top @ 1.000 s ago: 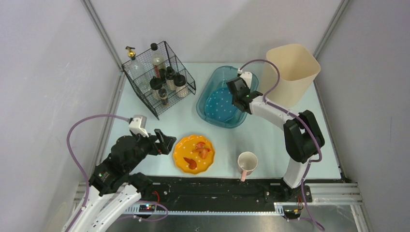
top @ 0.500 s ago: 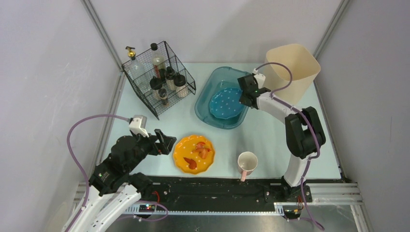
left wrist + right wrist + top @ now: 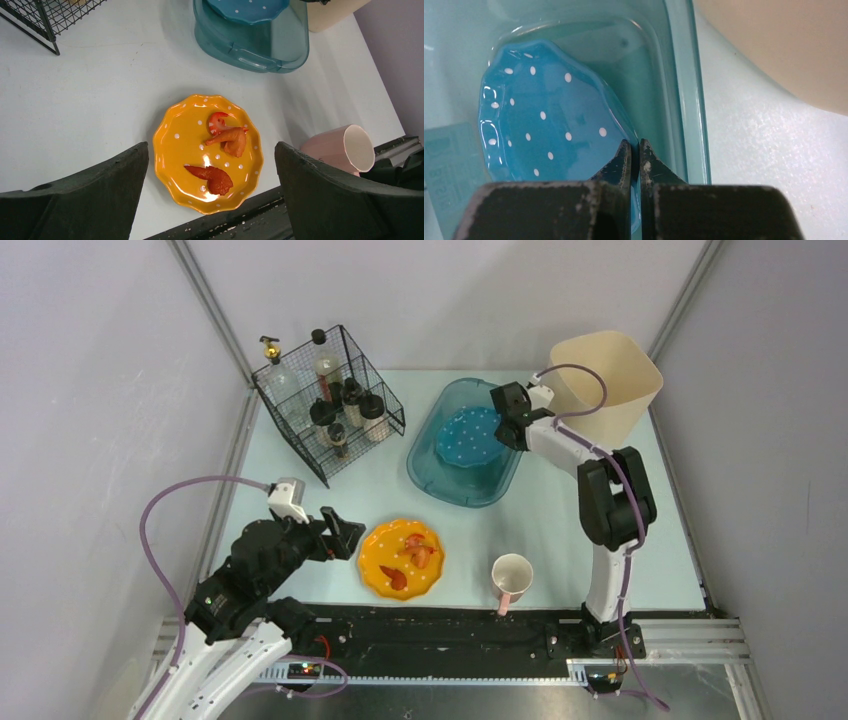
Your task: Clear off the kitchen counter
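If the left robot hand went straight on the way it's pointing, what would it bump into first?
Probably the teal tub. It lies ahead of the left gripper, beyond the orange plate, though depth is unclear.

Plain grey walls, metal corner posts

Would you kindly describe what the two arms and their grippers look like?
The left arm and right arm have black joints and white links, each trailing a purple cable. Their fingers are blocky, matt black, scuffed pale at the edges.
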